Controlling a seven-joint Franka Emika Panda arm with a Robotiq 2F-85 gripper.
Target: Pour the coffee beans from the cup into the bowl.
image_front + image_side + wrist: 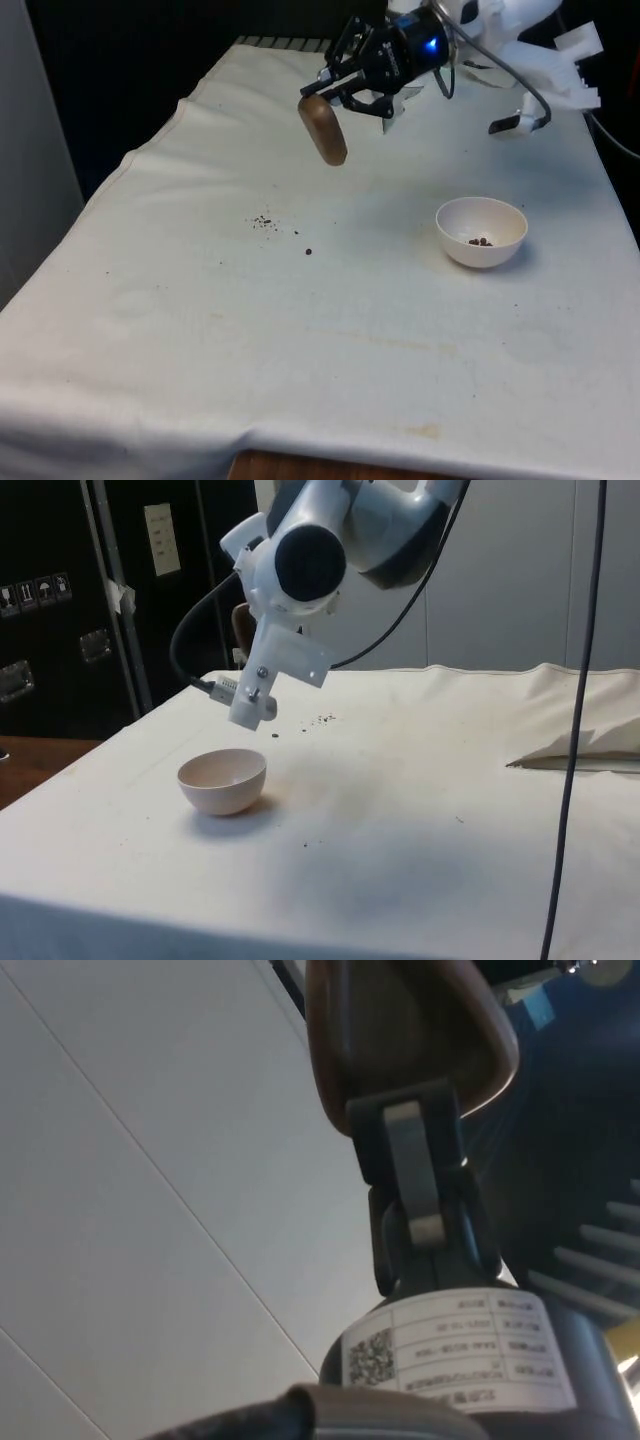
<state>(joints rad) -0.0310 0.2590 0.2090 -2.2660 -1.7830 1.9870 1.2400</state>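
My black gripper [338, 95] hangs above the table's far half, turned sideways, and is shut on a brown cup [322, 129] that is tipped over with its base toward the front. The wrist view has the cup [400, 1030] clamped by a finger [410, 1160]. A white bowl [481, 231] stands on the cloth toward the front view's right, well apart from the cup, with a few coffee beans [480, 241] inside. The side view shows the bowl [222, 780] below the arm. Spilled beans [265, 221] lie on the cloth below and left of the cup.
A single stray bean [308, 251] lies near the spilled cluster. The white cloth [300, 340] covers the whole table, with its front edge hanging over. In the side view a black cable [575, 720] hangs down at the right.
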